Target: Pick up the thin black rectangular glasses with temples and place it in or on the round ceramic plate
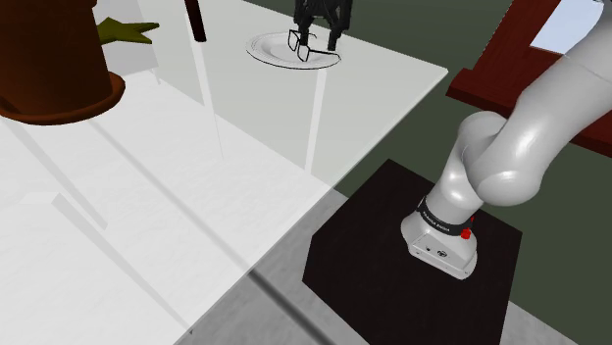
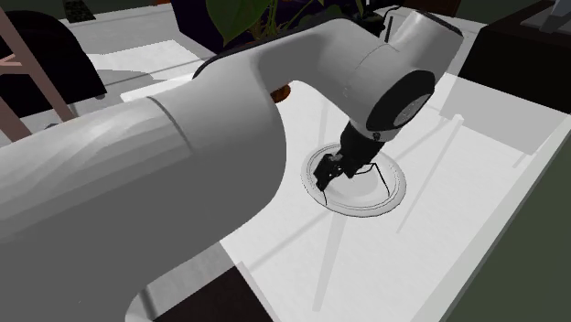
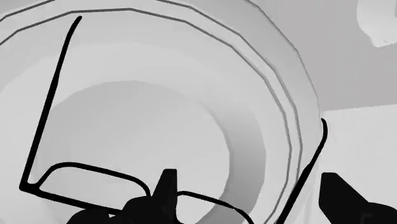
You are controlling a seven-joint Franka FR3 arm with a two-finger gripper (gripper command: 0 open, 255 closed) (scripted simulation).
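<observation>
The thin black glasses (image 1: pixel 302 43) rest on the round white plate (image 1: pixel 267 49) at the far edge of the white table, their temples unfolded. In the wrist view one long temple (image 3: pixel 48 108) crosses the plate's bowl (image 3: pixel 280 95). The front frame runs under the fingertips. My black gripper (image 1: pixel 321 32) hangs just over the plate with its fingers apart, open. In the wrist view the gripper (image 3: pixel 248 191) has the glasses' other temple passing near its right finger. From the second exterior view the gripper (image 2: pixel 329 172) stands low over the plate (image 2: pixel 389 197), with thin glasses lines (image 2: pixel 375 170) beside it.
A large brown pot (image 1: pixel 49 59) with a green leaf (image 1: pixel 127 31) stands at the shoulder view's upper left, and a dark post (image 1: pixel 196 20) beside it. The table's edge (image 1: pixel 324 191) runs diagonally beside the black stand (image 1: pixel 392 265). Dark red furniture (image 1: pixel 510 59) is at the upper right.
</observation>
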